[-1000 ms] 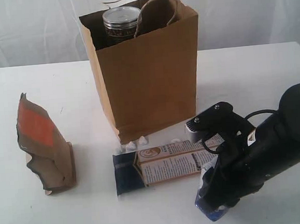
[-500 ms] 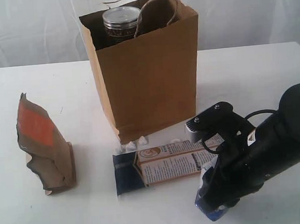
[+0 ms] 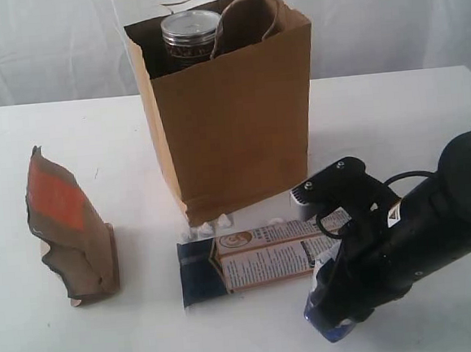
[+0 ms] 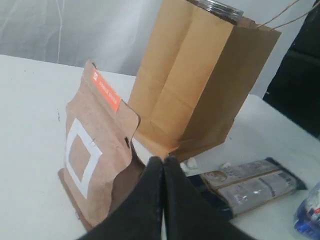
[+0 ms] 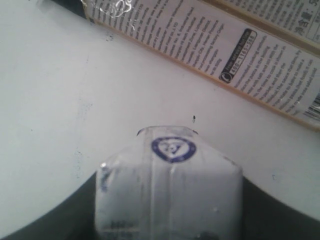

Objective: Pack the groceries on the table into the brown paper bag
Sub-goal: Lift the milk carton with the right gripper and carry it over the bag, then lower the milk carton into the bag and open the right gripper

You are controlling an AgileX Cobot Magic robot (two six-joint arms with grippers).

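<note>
The brown paper bag [image 3: 234,111] stands upright mid-table with a dark jar [image 3: 190,34] showing in its open top. An orange-brown pouch [image 3: 68,230] stands at the left. The long navy packet [image 3: 254,258] lies flat before the bag. My right gripper [image 3: 332,311] is shut on the small white-blue carton [image 3: 327,325], low over the table beside the packet's end. Its wrist view shows the carton [image 5: 170,185] between the jaws and the packet [image 5: 225,50] beyond. My left gripper [image 4: 162,165] is shut and empty, just in front of the pouch [image 4: 95,160]. The bottle is out of view.
Tiny white crumbs [image 3: 211,223] lie at the bag's base. The white table [image 3: 394,114] stretches behind and right of the bag. A pale curtain hangs at the back. The right arm's dark body [image 3: 435,225] fills the lower right corner.
My right gripper with the carton has barely moved. The bag, pouch and packet have not moved.
</note>
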